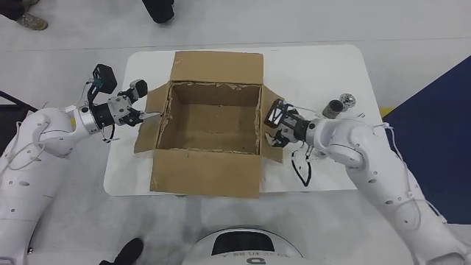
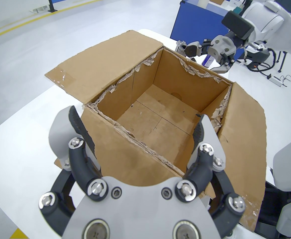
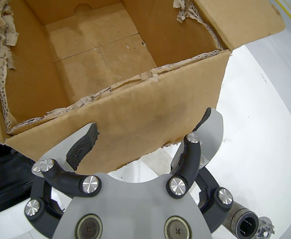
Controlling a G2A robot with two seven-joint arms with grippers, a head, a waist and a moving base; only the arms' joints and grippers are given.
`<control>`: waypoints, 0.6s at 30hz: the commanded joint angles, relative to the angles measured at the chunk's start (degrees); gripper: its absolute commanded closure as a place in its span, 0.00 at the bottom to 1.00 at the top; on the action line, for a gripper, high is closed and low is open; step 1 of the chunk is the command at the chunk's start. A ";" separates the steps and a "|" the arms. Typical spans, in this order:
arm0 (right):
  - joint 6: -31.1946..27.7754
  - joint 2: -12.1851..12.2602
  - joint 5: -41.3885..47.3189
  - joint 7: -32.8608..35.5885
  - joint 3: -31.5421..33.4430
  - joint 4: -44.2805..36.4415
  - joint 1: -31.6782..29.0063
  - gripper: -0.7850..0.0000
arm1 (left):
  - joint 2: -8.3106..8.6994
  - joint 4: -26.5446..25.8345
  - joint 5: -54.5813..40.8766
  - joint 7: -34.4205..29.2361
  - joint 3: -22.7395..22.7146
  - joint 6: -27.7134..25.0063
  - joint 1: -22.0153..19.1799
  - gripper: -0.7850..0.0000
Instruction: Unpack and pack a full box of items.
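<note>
Two grippers: both are spread wide and hold nothing, one at each short side of the cardboard box (image 1: 213, 94).
Left gripper (image 2: 138, 121): its fingers straddle the outer edge of the left side flap (image 1: 151, 129). I judge it is placed to pinch the flap or to steady the box.
Right gripper (image 3: 151, 123): it mirrors the other at the right side flap (image 3: 135, 115). One pad is in front of the cardboard and the other behind the flap's edge, so closing would clamp the flap.
Box: it stands upright in the middle of the white table (image 1: 324, 66). All four flaps are folded outward and the rims are torn. The inside is bare down to the floor, so unpacking looks finished and packing not yet begun.
Items out: a metal cylinder (image 1: 333, 108) and a small metal part (image 1: 347, 101) lie just beside each other on the table near the right wrist. They were probably left there within that arm's reach for repacking.
Hard to tell: I cannot say whether any pad touches the cardboard.
Cut off: in the left wrist view, a can-like thing (image 2: 207, 60) stands behind the right gripper, too covered to name.
Unknown: I cannot tell whether more items lie elsewhere.
</note>
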 commanded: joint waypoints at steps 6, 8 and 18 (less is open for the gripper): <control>-4.89 2.19 1.15 -5.89 11.47 -1.30 -8.15 0.00 | 0.00 0.00 0.00 0.00 0.00 0.00 0.00 0.00; -7.33 3.01 1.68 -9.04 16.62 -1.39 -12.40 0.00 | 0.00 0.00 0.00 0.00 0.00 0.00 0.00 0.00; -14.36 4.85 0.94 -18.01 32.97 1.71 -27.02 0.00 | 0.00 0.00 0.00 0.00 0.00 0.00 0.00 0.00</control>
